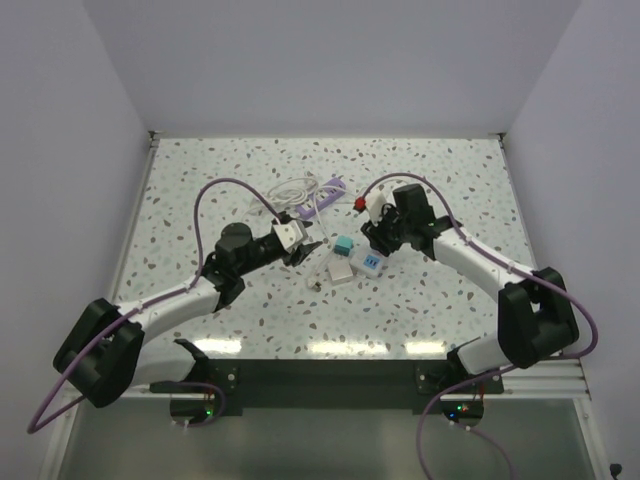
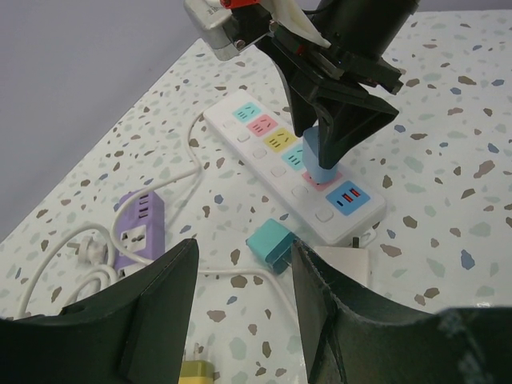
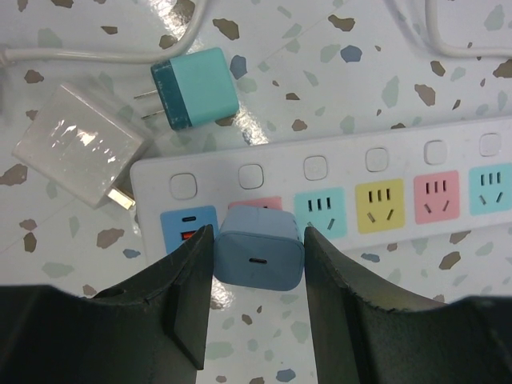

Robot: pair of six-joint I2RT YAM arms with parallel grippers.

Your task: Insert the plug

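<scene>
1. Speckled terrazzo counter (image 1: 430, 300) carries everything; both arms reach in from its near edge.
2. Left hand (image 2: 242, 264) hovers well above the counter on the left side, fingers apart, with nothing clamped between them. A yellow plug (image 2: 196, 372) shows partly at the bottom edge of the left wrist view, beneath that hand.
3. White charger (image 3: 80, 144) in clear plastic wrap lies flat on the counter, just beside the near end of the strip.
4. Teal plug (image 3: 196, 86) lies on its side next to the wrapped charger, prongs pointing towards it, apart from the strip.
5. White power strip (image 3: 400, 156) lies flat, with coloured sockets in a row: blue USB end, pink, teal, yellow, pink, teal.
6. Right hand (image 3: 256, 240) is clamped on the light-blue plug (image 3: 260, 258), one finger on each side.
7. Light-blue plug stands upright over the pink socket (image 3: 256, 203) next to the USB end. Its base meets or nearly meets the strip; cannot tell whether the prongs are seated.
8. Purple power strip (image 2: 138, 224) lies farther back with a looped white cable (image 2: 64, 264) beside it.
</scene>
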